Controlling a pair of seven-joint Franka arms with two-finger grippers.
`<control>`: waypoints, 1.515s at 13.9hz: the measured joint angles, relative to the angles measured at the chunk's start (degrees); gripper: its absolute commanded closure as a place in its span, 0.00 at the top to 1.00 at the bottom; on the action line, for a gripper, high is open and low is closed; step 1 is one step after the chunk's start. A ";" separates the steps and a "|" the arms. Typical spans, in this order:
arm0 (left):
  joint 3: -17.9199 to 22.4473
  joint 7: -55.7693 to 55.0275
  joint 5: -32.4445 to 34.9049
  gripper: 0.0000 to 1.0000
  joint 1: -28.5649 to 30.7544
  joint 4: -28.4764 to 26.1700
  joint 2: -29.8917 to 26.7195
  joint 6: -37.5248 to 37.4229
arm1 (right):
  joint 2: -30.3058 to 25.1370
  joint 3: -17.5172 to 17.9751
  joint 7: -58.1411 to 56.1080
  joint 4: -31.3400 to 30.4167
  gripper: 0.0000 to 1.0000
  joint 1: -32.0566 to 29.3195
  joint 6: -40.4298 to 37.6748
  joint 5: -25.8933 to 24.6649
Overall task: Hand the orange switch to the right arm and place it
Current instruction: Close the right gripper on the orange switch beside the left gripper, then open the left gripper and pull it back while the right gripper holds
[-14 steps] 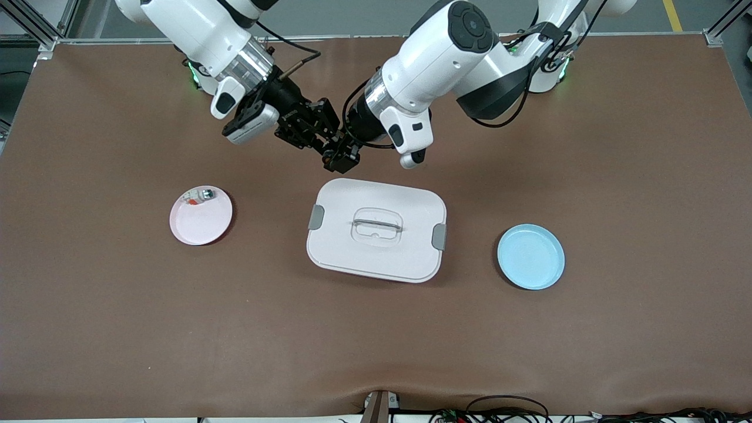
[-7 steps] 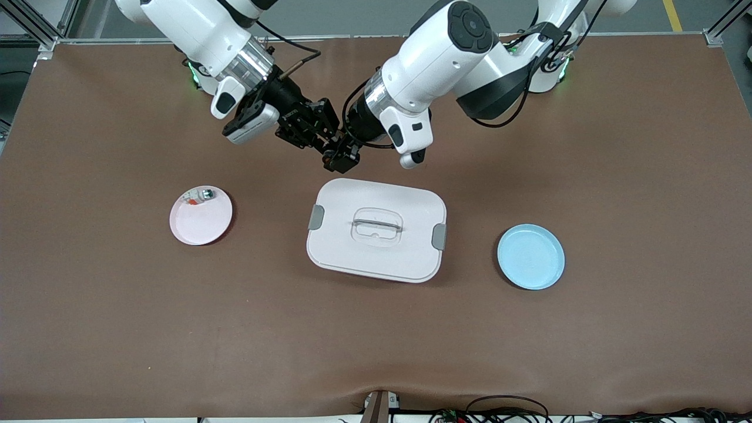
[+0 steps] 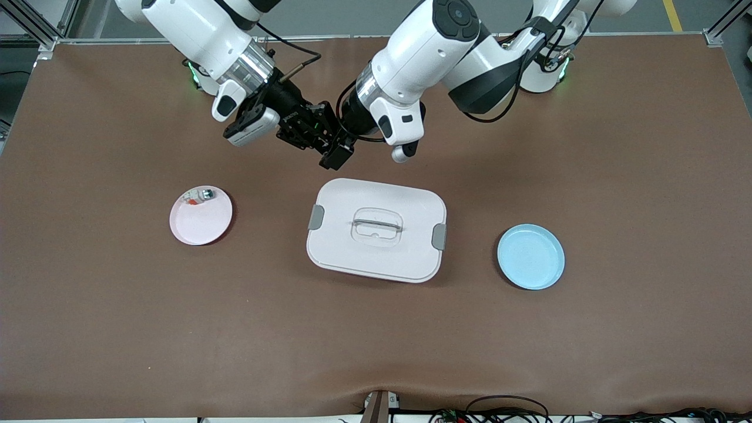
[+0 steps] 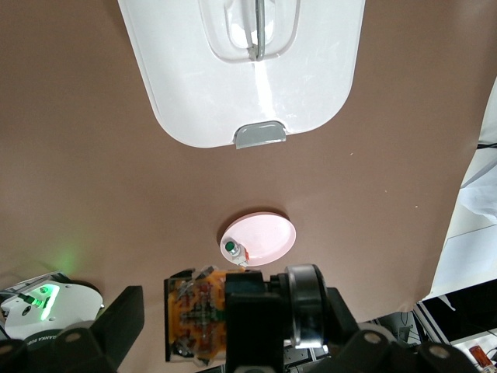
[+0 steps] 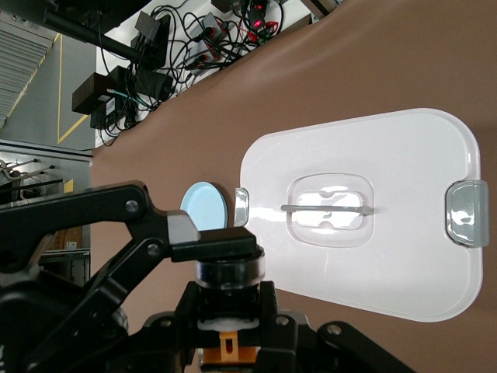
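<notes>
The orange switch (image 3: pixel 329 150) is held in the air between both grippers, over the bare table beside the white box. In the right wrist view its silver ring (image 5: pixel 229 272) and dark barrel sit between my right gripper's (image 5: pixel 227 311) fingers, which are shut on it. In the left wrist view its orange end (image 4: pixel 198 326) shows, with a small gap to one finger of my left gripper (image 4: pixel 245 334), which is open around it. In the front view the right gripper (image 3: pixel 320 140) and left gripper (image 3: pixel 337 155) meet tip to tip.
A white lidded box (image 3: pixel 411 258) sits mid-table, nearer the front camera than the grippers. A pink plate (image 3: pixel 202 226) holding a small whitish part (image 3: pixel 197 197) lies toward the right arm's end. A blue plate (image 3: pixel 530 257) lies toward the left arm's end.
The left arm's wrist has lifted and swung slightly toward the right arm's end. The right gripper has stayed nearly still with the switch.
</notes>
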 measured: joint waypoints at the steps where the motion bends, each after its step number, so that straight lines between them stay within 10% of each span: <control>1: 0.00 0.00 0.00 1.00 0.00 0.00 0.00 0.00 | 0.01 0.00 0.00 0.00 0.00 0.00 0.00 0.00; 15: 0.63 0.00 0.24 1.00 6.00 0.76 -3.61 -5.28 | 1.52 -0.68 -17.77 0.01 0.00 -0.28 -2.63 -0.24; 21: 0.76 0.14 2.43 1.00 13.11 1.10 -10.10 -10.26 | 1.53 -1.42 -31.42 0.10 0.00 -3.98 -12.55 -10.46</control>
